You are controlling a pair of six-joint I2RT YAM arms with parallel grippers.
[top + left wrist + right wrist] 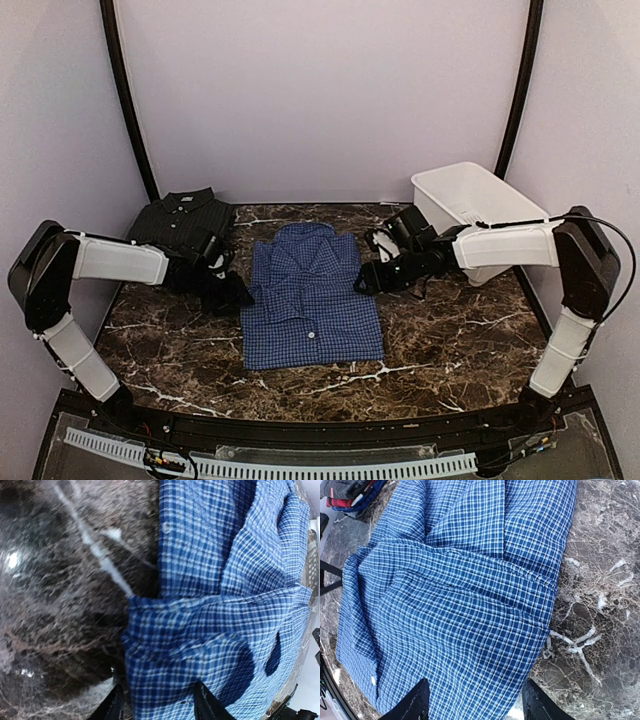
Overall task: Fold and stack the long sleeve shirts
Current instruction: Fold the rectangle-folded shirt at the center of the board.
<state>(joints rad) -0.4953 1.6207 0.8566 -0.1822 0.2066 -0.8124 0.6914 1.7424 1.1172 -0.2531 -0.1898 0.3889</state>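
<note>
A blue checked long sleeve shirt lies folded flat in the middle of the marble table, collar toward the back. My left gripper sits low at its left edge, open, its fingertips straddling the cloth's border. My right gripper is at the shirt's right edge, also open, hovering over the folded fabric with nothing clamped. A dark checked shirt lies folded at the back left; a bit of dark and red cloth shows in the right wrist view's corner.
A white plastic basket stands at the back right, just behind the right arm. Dark marble tabletop shows on both sides of the blue shirt and in front of it. Purple walls enclose the table.
</note>
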